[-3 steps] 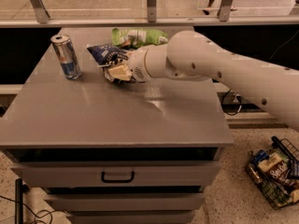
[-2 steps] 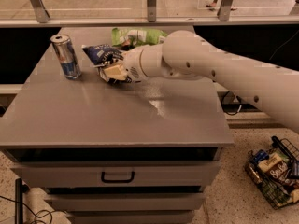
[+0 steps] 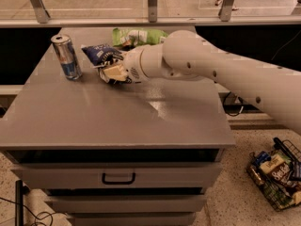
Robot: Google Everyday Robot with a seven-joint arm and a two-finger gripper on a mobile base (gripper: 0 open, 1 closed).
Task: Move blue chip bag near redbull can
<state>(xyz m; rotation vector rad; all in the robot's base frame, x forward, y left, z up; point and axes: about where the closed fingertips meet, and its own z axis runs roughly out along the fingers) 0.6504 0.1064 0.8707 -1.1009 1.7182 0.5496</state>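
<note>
The blue chip bag (image 3: 98,53) lies crinkled at the back left of the grey cabinet top (image 3: 117,112), its black-and-white patterned end towards the arm. My gripper (image 3: 113,72) is at that end and opening, letting go of the bag low over the surface. The redbull can (image 3: 67,57) stands upright just left of the bag, a small gap apart. The white arm reaches in from the right.
A green and white chip bag (image 3: 136,36) lies behind the gripper at the back edge. A rail with metal posts (image 3: 151,4) runs behind the cabinet. A wire basket of snacks (image 3: 277,173) sits on the floor at right. The cabinet has a drawer with a handle (image 3: 118,178).
My gripper and the blue chip bag have shifted a little to the left, closer to the redbull can. The can has not moved.
</note>
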